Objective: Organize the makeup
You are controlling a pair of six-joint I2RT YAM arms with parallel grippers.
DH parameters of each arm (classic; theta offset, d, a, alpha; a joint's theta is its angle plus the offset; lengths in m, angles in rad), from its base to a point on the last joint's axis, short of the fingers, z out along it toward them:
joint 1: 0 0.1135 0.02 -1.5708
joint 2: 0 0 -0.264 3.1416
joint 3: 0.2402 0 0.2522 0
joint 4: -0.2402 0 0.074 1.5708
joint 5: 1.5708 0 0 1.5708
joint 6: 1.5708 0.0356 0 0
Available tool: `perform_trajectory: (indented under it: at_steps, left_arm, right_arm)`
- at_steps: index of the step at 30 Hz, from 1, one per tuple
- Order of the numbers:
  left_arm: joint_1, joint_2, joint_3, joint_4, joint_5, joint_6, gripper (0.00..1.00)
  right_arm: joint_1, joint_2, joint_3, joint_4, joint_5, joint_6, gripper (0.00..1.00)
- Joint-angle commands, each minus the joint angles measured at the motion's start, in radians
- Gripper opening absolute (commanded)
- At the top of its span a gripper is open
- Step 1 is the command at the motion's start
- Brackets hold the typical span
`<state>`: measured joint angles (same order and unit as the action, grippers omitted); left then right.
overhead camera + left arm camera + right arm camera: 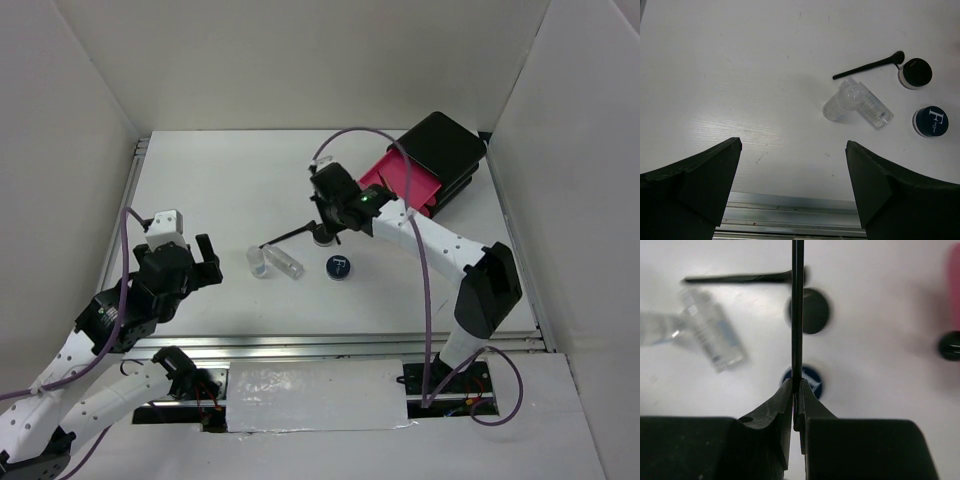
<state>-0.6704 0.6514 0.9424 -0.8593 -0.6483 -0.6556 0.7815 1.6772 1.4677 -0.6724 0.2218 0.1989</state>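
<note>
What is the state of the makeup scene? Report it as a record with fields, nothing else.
left tool: open, nothing between its fingers, over bare table
right tool: shut on a thin black stick
lying loose: black brush, black compact, blue compact, clear vial, clear tube
vial and tube: side by side, seemingly touching
drawer box: back right, one pink drawer pulled out

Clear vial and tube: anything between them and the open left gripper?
Nothing visible. Bare white table lies between the left gripper and the clear vial and clear tube; the thin black brush, black round compact and dark-blue round compact lie beyond.
</note>
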Motion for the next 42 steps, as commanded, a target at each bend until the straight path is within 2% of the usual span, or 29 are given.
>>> perform_trajectory:
  at_steps: [1,3,7,13,23,32,37,38,40,42]
  left_arm:
    - [-0.006,-0.015,0.016,0.039,0.001,0.014,1.00]
    - [-0.006,-0.016,0.013,0.040,0.004,0.017,0.99]
    - [-0.009,-0.018,0.013,0.042,0.007,0.020,0.99]
    - [-0.011,-0.006,0.015,0.045,0.013,0.025,0.99]
    - [-0.012,0.008,0.013,0.049,0.019,0.030,0.99]
    - [-0.012,-0.009,0.012,0.049,0.016,0.027,0.99]
    - [-0.012,-0.010,0.012,0.049,0.016,0.028,0.99]
    - [-0.012,-0.010,0.012,0.049,0.018,0.031,0.99]
    - [-0.012,-0.010,0.010,0.055,0.027,0.034,0.99]
    - [-0.012,-0.010,0.012,0.051,0.022,0.031,0.99]
  right_arm:
    - [-0.135,-0.033,0.055,-0.075,0.206,0.042,0.00]
    - [-0.245,-0.043,0.065,-0.069,0.252,0.046,0.00]
    - [-0.378,-0.057,0.080,-0.049,0.269,-0.015,0.00]
    - [-0.497,-0.034,0.086,-0.010,0.214,-0.047,0.00]
    - [-0.513,0.007,0.109,-0.004,0.157,-0.047,0.00]
    - [-0.515,0.016,0.097,0.004,0.122,-0.027,0.05]
    - [-0.508,0.004,0.085,0.011,0.119,-0.018,0.22]
    - [-0.510,0.000,0.086,0.010,0.119,-0.019,0.31]
    - [-0.508,-0.008,0.103,0.005,0.120,-0.019,0.38]
    - [-0.501,-0.016,0.114,-0.010,0.119,-0.023,0.51]
